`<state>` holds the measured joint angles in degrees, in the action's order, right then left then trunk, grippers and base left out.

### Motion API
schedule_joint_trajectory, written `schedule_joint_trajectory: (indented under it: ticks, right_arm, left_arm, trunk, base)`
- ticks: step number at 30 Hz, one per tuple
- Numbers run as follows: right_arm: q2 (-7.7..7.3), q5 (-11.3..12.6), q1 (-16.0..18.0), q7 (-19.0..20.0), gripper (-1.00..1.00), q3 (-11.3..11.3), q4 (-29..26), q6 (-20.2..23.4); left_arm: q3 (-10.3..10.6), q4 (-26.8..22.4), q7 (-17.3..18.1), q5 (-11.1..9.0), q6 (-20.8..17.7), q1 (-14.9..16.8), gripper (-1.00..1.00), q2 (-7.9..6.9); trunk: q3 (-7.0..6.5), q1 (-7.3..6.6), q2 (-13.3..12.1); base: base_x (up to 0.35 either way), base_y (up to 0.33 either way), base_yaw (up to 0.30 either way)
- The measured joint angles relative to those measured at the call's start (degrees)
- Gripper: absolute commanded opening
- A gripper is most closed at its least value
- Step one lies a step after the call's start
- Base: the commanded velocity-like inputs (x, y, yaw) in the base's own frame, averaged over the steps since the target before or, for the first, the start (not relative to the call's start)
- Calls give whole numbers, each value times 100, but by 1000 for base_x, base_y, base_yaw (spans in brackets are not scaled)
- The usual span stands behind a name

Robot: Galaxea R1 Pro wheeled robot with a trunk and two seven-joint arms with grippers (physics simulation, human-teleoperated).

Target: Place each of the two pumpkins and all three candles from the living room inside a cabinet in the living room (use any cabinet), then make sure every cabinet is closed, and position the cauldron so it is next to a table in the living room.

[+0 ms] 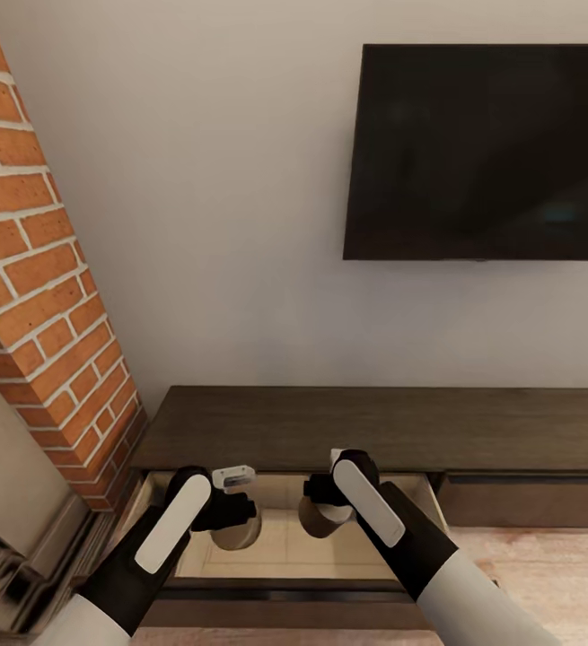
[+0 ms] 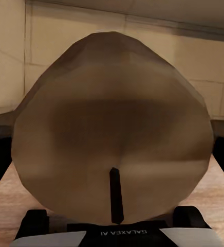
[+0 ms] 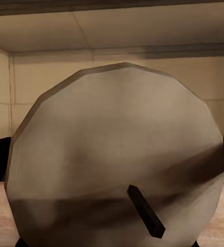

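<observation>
The long dark-brown cabinet point(image 1: 374, 426) stands against the wall, and its left drawer point(image 1: 285, 549) is pulled open, showing a pale tan inside. My left gripper point(image 1: 236, 522) is shut on a tan candle point(image 1: 238, 535) over the drawer. That candle's top and dark wick face the left wrist camera point(image 2: 112, 139). My right gripper point(image 1: 326, 513) is shut on a second tan candle point(image 1: 320, 520) just to the right, also over the drawer. The right wrist view looks onto this candle's round top point(image 3: 117, 154), with the drawer's back wall behind it.
A brick fireplace point(image 1: 33, 269) rises at the left, close to the drawer's left end. A black TV point(image 1: 482, 152) hangs on the wall above the cabinet. A shut drawer front point(image 1: 527, 502) lies to the right, with light wood floor point(image 1: 545, 565) before it.
</observation>
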<state>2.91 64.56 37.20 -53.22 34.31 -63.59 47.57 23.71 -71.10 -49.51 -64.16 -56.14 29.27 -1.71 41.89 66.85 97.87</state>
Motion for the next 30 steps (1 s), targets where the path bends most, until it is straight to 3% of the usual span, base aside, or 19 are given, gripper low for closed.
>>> schedule_joint_trajectory:
  ticks: [7,15,20,27,30]
  right_arm:
    - [58,-5,0,7,-100,5,239,-16]
    - [118,-356,3,168,-100,5,295,-63]
    - [116,-374,6,234,-100,5,307,-350]
    - [119,-389,8,241,-100,5,301,-403]
    - [119,-424,8,242,-100,5,300,-409]
  left_arm:
    - [2,56,3,150,0,3,-100,113]
    - [-2,58,3,171,-2,3,-100,116]
    - [-3,58,3,176,-2,3,-100,115]
    - [-3,61,3,174,7,3,-100,118]
    - [-8,77,1,279,8,3,-100,121]
  trunk:
    - [126,154,281]
    - [269,330,602]
    - [359,439,802]
    - [485,593,1083]
    - [539,659,1203]
  base:
    - [0,0,0]
    - [0,0,0]
    - [0,0,0]
    - [0,0,0]
    - [0,0,0]
